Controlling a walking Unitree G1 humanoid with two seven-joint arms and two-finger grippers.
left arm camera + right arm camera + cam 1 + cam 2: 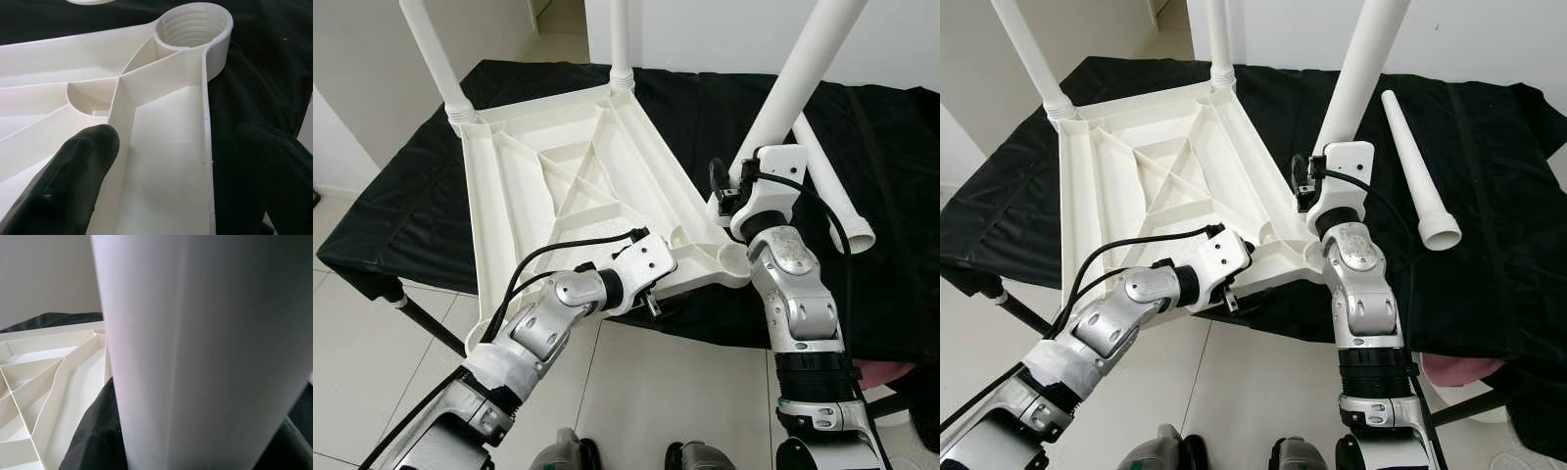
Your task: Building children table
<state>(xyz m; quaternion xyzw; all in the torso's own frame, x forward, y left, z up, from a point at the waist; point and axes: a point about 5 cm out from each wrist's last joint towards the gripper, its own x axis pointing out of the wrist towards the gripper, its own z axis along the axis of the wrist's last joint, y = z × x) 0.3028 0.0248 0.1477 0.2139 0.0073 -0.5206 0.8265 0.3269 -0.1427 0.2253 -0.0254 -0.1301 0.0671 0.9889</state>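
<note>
1. You have the white plastic tabletop (578, 186) lying upside down on a black cloth (862, 147) that covers the work surface, its ribbed underside facing up and its near edge hanging past the cloth toward the robot.
2. You can see 2 white legs standing in the far corner sockets: one at the far left (435, 59) and one at the far right (621, 44).
3. Your left gripper (161, 186) sits at the near edge of the tabletop. In the left wrist view its fingers (73, 166) are spread, one inside the frame and one outside, with the rim wall between them. Ahead of them you see a bare threaded corner socket (195, 27).
4. Your right gripper (744, 186) is at the near right corner, near the lower end of a third white leg (803, 69) held tilted in the air, clear of the corner socket. In the right wrist view that leg sits close against the camera. Those fingers are closed on the leg.
5. A 4th white leg (1415, 166) lies loose on the cloth to the right, its wide open end toward the robot.
</note>
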